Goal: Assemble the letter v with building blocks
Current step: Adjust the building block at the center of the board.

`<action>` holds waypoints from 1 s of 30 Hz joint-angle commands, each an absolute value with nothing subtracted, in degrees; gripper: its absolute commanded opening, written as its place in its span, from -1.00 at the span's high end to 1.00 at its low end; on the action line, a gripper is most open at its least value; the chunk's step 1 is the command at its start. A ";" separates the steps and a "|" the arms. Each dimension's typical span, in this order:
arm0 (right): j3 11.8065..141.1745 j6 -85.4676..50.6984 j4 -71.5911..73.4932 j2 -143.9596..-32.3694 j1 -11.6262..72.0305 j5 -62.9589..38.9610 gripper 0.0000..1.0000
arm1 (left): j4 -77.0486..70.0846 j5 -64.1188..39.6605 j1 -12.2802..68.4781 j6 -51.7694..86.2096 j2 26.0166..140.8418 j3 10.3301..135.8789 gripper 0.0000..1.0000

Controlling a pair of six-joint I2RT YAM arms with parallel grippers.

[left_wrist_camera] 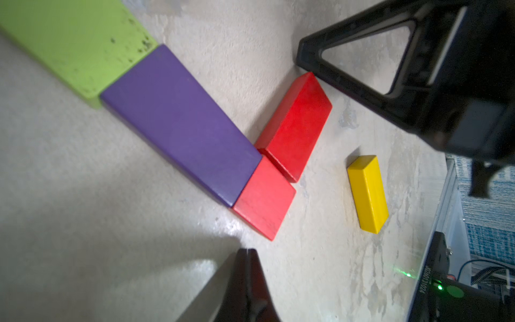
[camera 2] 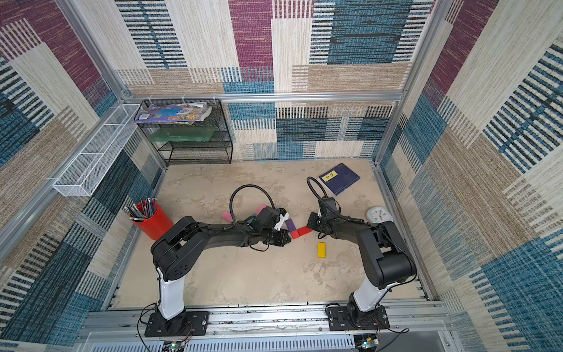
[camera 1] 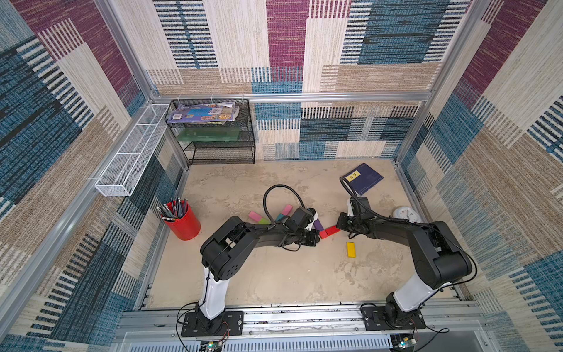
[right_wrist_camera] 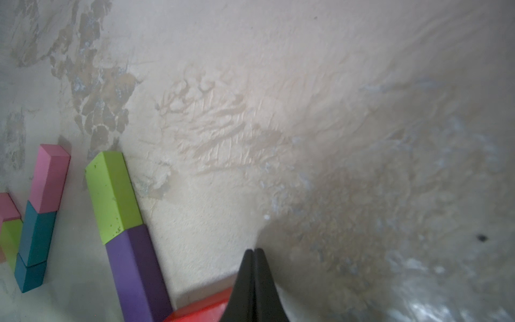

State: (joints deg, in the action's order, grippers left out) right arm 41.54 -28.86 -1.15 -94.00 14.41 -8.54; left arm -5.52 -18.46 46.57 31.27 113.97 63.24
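Left gripper [left_wrist_camera: 247,252]: jaws pressed together, nothing between them. Tip low over the table [camera 1: 274,274], just short of the square red block [left_wrist_camera: 264,199], with a strip of bare table between

Right gripper [right_wrist_camera: 254,251]: jaws likewise together, empty. Tip sits at the outer end of the long red block [left_wrist_camera: 295,125]; touching or just clear of it, cannot tell

Letter v [camera 1: 323,233]: mid-table between the two grippers, partly built. Lime green block [left_wrist_camera: 75,47] is butted end to end with purple block [left_wrist_camera: 178,122], then the square red block at the point. The long red block branches off there as the other arm, its corner against the purple/red joint

Yellow block [left_wrist_camera: 367,193]: flat, alone, near the long red block on the side nearer the arm bases, not touching

Spares behind the left arm: pink block [right_wrist_camera: 50,178] end to end with teal blocks [right_wrist_camera: 37,234]; more pink and lime beside them, mostly cut off
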 commanded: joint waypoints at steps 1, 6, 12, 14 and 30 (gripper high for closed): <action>40.48 -30.26 -4.49 -93.30 14.74 -7.90 0.88 | 1.23 -16.00 46.50 29.80 114.70 62.84 1.00; 39.42 -30.75 -2.98 -92.67 15.09 -9.86 0.88 | 1.19 -16.00 46.50 29.82 114.64 62.69 1.00; 39.50 -30.94 -2.56 -92.90 15.61 -10.36 0.88 | 1.14 -15.91 46.51 29.80 114.57 62.40 1.00; 39.55 -30.94 -2.76 -92.72 15.64 -10.20 0.88 | 1.14 -15.91 46.52 29.71 114.52 62.40 1.00; 38.21 -31.03 -10.89 -81.23 14.94 -5.39 0.82 | 2.35 -14.70 46.34 29.60 115.05 63.81 1.00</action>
State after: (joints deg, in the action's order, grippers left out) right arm 38.94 -30.81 -8.08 -83.22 14.96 -6.85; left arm -4.89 -18.35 46.54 30.98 114.30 63.96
